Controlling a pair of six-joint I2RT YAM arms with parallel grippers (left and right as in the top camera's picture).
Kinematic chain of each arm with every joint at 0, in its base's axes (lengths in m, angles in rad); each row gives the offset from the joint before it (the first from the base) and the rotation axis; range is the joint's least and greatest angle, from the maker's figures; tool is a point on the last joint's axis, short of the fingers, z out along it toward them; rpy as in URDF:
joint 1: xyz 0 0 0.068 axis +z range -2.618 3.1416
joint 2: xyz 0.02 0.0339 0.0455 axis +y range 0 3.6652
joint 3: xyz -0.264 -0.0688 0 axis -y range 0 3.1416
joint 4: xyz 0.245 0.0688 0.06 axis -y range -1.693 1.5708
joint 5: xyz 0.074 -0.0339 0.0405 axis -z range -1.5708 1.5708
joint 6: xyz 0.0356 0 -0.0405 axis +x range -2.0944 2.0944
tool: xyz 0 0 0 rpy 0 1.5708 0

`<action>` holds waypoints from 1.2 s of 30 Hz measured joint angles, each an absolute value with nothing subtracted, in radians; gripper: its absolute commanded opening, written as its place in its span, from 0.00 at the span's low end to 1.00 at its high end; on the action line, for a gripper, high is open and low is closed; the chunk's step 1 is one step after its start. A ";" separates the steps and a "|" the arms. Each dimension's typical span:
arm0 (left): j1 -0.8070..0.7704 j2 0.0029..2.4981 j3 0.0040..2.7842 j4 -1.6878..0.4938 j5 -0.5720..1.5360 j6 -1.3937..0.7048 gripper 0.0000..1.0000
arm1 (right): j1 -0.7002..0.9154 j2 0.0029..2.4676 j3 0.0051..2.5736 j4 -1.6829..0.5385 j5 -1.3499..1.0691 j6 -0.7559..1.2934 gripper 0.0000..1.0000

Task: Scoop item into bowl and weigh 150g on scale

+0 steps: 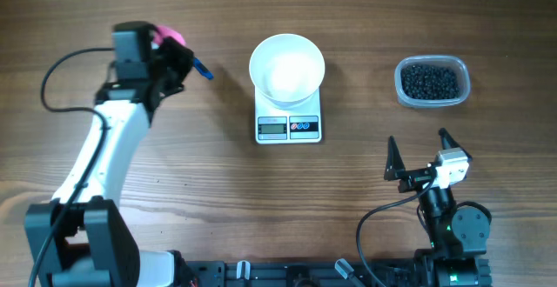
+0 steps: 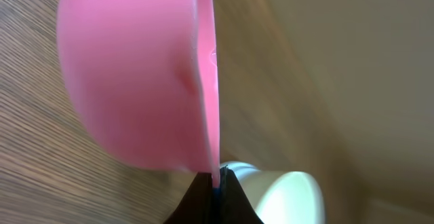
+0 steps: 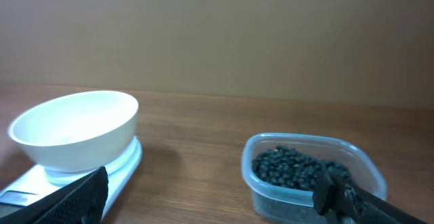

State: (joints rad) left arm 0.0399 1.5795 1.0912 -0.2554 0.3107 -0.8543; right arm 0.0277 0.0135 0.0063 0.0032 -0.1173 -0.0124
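Beads (image 1: 429, 83) lie at the right of the worktop (image 1: 218, 183), well apart from the white bowl (image 1: 254, 68) on the scale (image 1: 289, 128), heaped in a clear tub (image 1: 401, 85). Tiny, round and loose, they would likely roll and scatter, so they should be lifted from beneath with the pink scoop (image 2: 135, 75), not pinched. The heap points nowhere, though its tub runs longer side to side in the overhead view. The left end effector (image 2: 215, 183) is clenched on the scoop's thin handle, while the right end effector (image 1: 418, 139) is released and grasping nothing.
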 measured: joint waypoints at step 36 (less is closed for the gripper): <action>-0.096 1.584 1.091 0.471 0.971 -1.486 0.04 | 0.028 0.988 1.154 -0.589 -0.574 0.081 1.00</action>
